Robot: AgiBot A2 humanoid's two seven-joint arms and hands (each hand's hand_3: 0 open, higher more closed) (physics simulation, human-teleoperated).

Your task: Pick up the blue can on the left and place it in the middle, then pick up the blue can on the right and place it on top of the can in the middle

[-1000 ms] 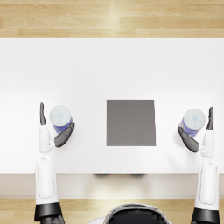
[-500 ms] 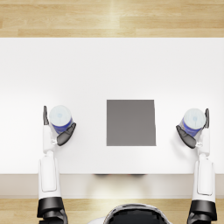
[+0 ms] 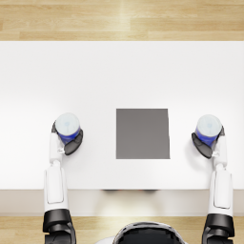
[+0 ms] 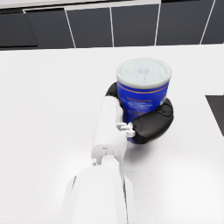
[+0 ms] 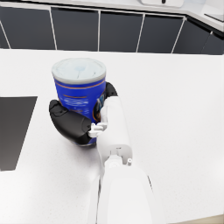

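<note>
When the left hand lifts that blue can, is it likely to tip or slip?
The blue can looks rigid and stands upright, so tipping seems unlikely. The left hand wraps low around it; the glossy wall might slip.

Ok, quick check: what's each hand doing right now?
Left hand: wrapped around the left blue can, which stands on the table.
Right hand: wrapped around the right blue can, also on the table.

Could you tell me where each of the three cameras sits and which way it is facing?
Head view: on the head, facing steeply down at the white table, grey mat, both arms.
Left wrist view: on the left forearm, facing along it to the left hand around the left can.
Right wrist view: on the right forearm, facing the right hand around the right can.
Shared: each wrist view's can, hand and mat edge appear in the head view.
</note>
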